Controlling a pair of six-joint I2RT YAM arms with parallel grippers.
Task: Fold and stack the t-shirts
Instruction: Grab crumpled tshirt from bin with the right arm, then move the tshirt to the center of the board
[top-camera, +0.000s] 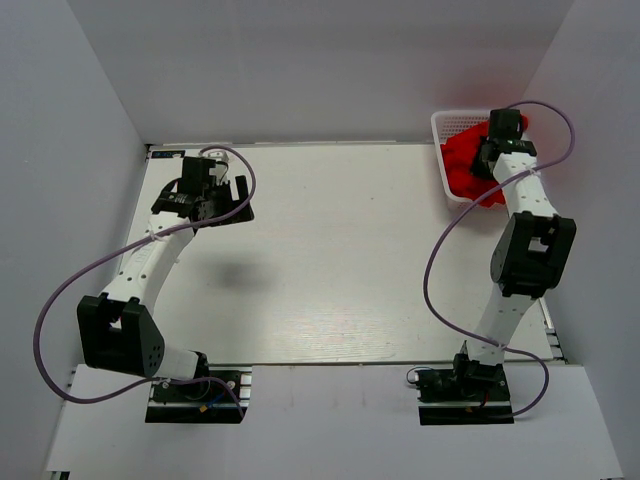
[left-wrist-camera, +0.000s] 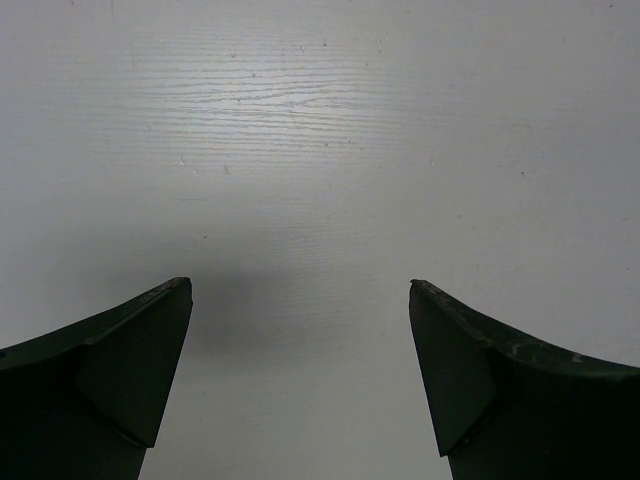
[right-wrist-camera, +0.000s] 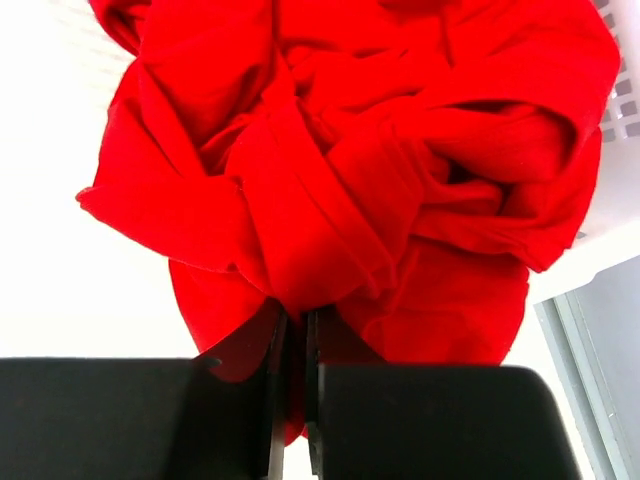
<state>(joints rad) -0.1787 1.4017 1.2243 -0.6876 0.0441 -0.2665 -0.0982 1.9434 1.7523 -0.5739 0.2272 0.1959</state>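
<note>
Open white table (top-camera: 340, 260) is seen across the middle. At the far left, the left gripper (left-wrist-camera: 300, 284) is held released above it. In the far right corner, the t-shirts (right-wrist-camera: 330, 180) are heaped in the basket (top-camera: 438, 140), one fold pinched by the clenched right gripper (right-wrist-camera: 296, 318).

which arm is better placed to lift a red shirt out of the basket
Right. The right arm's fingers are closed on a fold of the bright red cloth t-shirts in the white plastic lattice basket; the left arm's fingers stand open over bare white table, far across from it.
</note>
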